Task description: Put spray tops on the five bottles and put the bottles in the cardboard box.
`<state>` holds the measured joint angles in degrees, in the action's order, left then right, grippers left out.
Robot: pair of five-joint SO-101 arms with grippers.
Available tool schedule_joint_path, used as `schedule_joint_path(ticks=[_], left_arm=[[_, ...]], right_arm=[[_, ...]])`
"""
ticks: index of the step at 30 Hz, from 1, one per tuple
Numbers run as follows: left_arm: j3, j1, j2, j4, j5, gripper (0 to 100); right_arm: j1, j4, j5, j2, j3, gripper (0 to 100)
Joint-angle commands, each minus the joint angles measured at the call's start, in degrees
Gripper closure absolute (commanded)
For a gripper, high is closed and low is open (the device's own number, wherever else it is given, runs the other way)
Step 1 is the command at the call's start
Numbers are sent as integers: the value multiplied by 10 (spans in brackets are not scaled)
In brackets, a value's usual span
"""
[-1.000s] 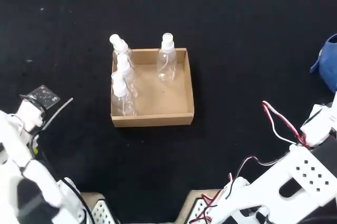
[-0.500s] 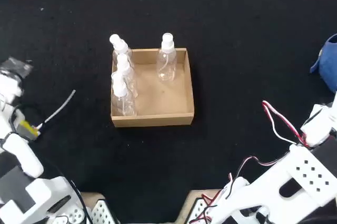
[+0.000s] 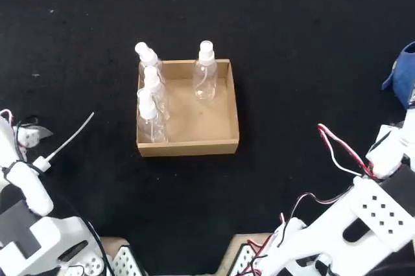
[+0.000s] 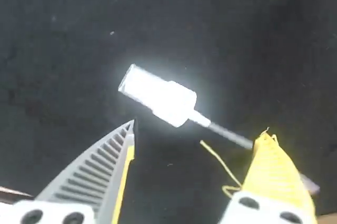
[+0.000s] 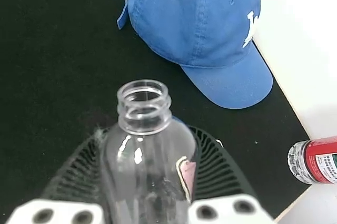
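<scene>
The black table (image 3: 292, 43) is wide and dark.

One top (image 4: 158, 97) lies flat on its side on the table. It is far out to the left and well apart from the box. A thin tube (image 4: 229, 136) sticks out of one end of it. The left gripper (image 4: 197, 129) hangs just over the top. Its two fingers are spread wide, one on each side of the top, and it holds nothing. I think it is open like that so it can drop down and pinch the top.

The top needs a bottle. That bottle (image 5: 144, 105) is in the right gripper (image 5: 158, 139), which is closed tight around its body. The bottle stands up straight, and its mouth is open and points up. I think it is held this way so the tube can slide straight down into it. The tube looks thin and bendy, so it may be hard to aim.

The box (image 3: 230, 104) sits in the middle of the table. Four bottles (image 3: 205, 72) with tops on stand in it. Three are in a row along the left wall, and one stands alone by the far wall. The floor of the box near the right wall is bare, so there looks to be room for the fifth one.

A blue cap (image 5: 195, 29) lies on the table near the right gripper, by the table's right edge. A red bottle (image 5: 315, 161) lies just past that edge. I think neither is part of the job.
</scene>
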<state>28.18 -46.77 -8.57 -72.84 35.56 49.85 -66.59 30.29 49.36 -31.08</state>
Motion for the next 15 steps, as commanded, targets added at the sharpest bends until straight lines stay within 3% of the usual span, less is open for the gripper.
schedule_joint_path(ticks=[1, 10, 15], left_arm=[[13, -3, -3, 11, 56, 777], [98, -41, -3, 149, 133, 776], [114, -21, -3, 147, 132, 776]], right_arm=[[-11, 4, 4, 18, 35, 987], [-11, 4, 6, 18, 35, 987], [-11, 4, 18, 18, 35, 987]])
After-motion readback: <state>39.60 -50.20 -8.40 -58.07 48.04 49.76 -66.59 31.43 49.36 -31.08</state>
